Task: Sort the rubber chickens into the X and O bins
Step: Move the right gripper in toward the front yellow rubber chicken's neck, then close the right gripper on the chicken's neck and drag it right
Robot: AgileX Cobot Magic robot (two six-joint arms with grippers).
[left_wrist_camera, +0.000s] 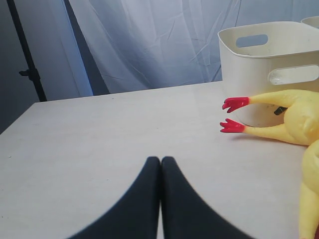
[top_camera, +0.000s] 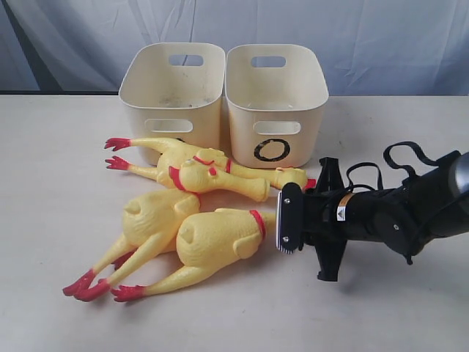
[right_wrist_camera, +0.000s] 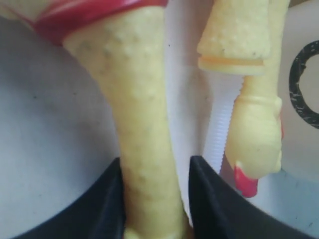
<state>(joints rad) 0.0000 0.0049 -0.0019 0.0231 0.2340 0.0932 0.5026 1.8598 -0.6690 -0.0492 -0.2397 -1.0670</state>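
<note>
Several yellow rubber chickens lie in a heap in front of two cream bins. The nearest chicken (top_camera: 216, 238) points its red-banded neck (right_wrist_camera: 144, 124) at my right gripper (top_camera: 277, 220). The right gripper (right_wrist_camera: 155, 164) straddles that neck; one finger touches it and a thin gap shows at the other. Beside it lies a neck piece (right_wrist_camera: 256, 134) with a white tube (right_wrist_camera: 219, 129). The right bin (top_camera: 275, 110) bears a black O (right_wrist_camera: 304, 84). The left bin (top_camera: 172, 103) has its mark hidden behind a chicken (top_camera: 176, 154). My left gripper (left_wrist_camera: 160, 160) is shut, empty, above bare table.
A fourth chicken body (top_camera: 154, 216) lies to the left of the nearest one, red feet toward the front. Two red feet (left_wrist_camera: 234, 103) stick out beside the left bin (left_wrist_camera: 259, 74). A pale curtain hangs behind the table. My right arm's cables (top_camera: 403, 158) loop above the wrist.
</note>
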